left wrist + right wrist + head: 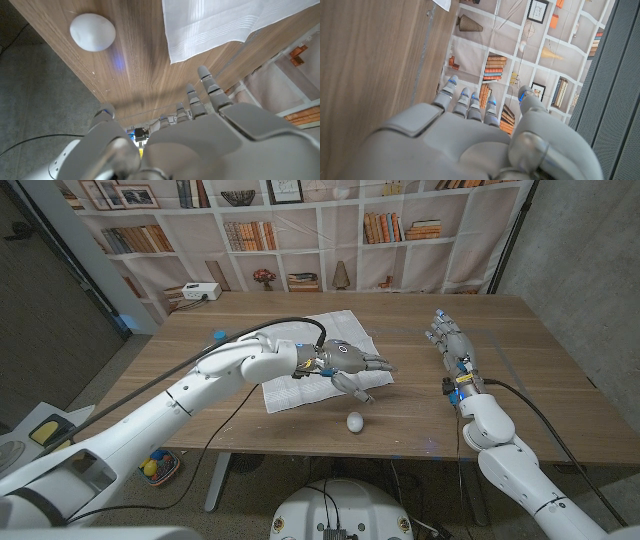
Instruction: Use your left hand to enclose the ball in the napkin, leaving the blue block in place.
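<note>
A white napkin (325, 332) lies spread on the wooden table (520, 370), in the middle. My left hand (358, 366) hovers over its near right corner with fingers spread, holding nothing. The white ball (355, 421) sits on bare wood near the front edge, a short way in front of that hand and off the napkin. In the left wrist view the ball (92, 31) and the napkin's corner (220, 22) lie beyond my left hand (200, 130). A small blue block (218, 336) stands left of the napkin. My right hand (449, 341) stands at the right with its fingers apart and nothing in it.
A white box (200, 292) sits at the table's far left corner. A bookshelf backdrop runs behind the table. In the right wrist view my right hand (470, 140) is above bare wood (370, 55).
</note>
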Robot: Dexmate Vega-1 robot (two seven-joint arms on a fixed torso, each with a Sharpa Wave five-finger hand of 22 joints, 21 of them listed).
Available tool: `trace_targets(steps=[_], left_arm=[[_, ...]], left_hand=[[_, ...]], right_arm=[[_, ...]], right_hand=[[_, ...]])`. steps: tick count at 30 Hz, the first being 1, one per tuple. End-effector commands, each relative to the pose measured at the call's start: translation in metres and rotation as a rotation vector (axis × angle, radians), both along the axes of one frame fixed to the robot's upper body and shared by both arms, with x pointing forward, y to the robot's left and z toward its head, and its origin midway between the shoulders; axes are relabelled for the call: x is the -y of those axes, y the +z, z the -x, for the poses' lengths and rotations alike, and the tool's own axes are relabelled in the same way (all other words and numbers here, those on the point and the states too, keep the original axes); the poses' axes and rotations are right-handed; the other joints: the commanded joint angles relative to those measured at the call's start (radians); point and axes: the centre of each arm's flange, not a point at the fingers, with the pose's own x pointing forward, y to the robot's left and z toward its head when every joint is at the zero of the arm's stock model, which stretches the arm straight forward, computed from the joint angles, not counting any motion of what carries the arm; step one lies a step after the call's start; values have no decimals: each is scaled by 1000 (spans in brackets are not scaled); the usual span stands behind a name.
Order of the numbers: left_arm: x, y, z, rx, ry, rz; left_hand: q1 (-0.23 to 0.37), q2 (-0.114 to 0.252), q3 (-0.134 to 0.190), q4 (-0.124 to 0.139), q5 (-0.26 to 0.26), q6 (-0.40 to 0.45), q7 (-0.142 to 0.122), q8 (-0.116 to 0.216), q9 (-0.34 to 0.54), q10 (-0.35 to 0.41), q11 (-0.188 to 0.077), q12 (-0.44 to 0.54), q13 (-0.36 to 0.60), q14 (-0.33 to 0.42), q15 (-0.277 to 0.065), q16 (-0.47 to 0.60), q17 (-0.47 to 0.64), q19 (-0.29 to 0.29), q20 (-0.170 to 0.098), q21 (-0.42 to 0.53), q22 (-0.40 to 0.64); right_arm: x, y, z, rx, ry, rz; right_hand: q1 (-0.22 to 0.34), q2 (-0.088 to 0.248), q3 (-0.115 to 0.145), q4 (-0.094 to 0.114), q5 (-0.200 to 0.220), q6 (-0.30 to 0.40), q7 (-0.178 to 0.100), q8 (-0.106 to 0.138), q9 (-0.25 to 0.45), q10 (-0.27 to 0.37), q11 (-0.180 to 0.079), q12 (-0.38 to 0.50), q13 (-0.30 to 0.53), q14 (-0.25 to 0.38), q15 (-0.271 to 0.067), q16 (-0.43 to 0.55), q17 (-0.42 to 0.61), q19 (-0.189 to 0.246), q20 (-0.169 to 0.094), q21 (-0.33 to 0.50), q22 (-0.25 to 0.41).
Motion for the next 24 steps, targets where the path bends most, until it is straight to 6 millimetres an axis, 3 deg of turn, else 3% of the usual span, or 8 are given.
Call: trace_targets(steps=[1,6,10,13,17,19,24], left_arm=[[16,3,11,11,109,-181],[17,3,15,-9,146,-205],[15,-4,20,10,152,-195],[15,-9,22,20,168,-191],[16,-17,22,-19,178,-210],[17,-23,20,-32,187,-238],[20,-35,22,-4,183,-277]], left_hand=[[30,-14,-11,-10,5,-100,-15,8,2,20,-17,18,7,7,-9,-6,3,7,12,10,2],[40,-25,-26,-14,-14,-108,-15,2,1,-16,-22,9,11,-19,-5,-22,1,-9,62,8,0],[40,-21,-30,-12,-26,-102,-15,5,1,-15,-25,11,13,-13,-6,-21,0,15,78,18,-1],[58,-9,-32,-16,-63,-78,-16,14,3,5,-35,24,16,13,-8,-16,-6,92,104,42,-14],[80,4,-25,-23,-84,-63,-16,21,5,23,-37,34,18,31,-15,-13,-10,116,110,47,-23],[136,49,5,-44,-132,-43,-16,29,7,25,-37,38,19,36,-21,-20,-19,122,114,39,-40],[194,68,29,-75,-186,-20,-16,38,8,35,-40,45,20,46,-33,-24,-27,137,111,36,-54]], right_arm=[[4,-5,1,-1,1,-16],[5,-8,1,3,6,-19],[5,-11,0,5,10,-19],[7,-12,-2,8,17,-17],[9,-13,-5,17,29,-14],[10,-14,-7,21,34,-13],[12,-21,-13,21,46,-21]], right_hand=[[-2,-4,-6,2,-2,11,1,-6,1,12,5,-2,1,4,5,8,2,-4,-1,5,1],[-4,-4,-8,2,-2,13,1,-7,0,13,5,-2,1,5,5,8,1,-4,-1,6,1],[-6,-4,-9,2,-2,15,2,-8,0,15,2,-3,0,5,5,9,0,-4,-1,6,1],[-7,-4,-10,2,-2,16,2,-9,-1,19,5,-2,0,5,5,8,-1,-4,-1,6,1],[-8,-4,-11,2,-2,17,2,-10,-1,19,5,-2,0,7,5,9,-2,-4,-1,6,1],[-8,-3,-11,2,-2,18,2,-10,-1,19,4,-3,0,7,5,9,-2,-4,-1,7,1],[-9,-3,-12,1,-2,19,3,-11,-1,20,6,-3,-1,7,4,9,-3,-4,-1,7,1]])
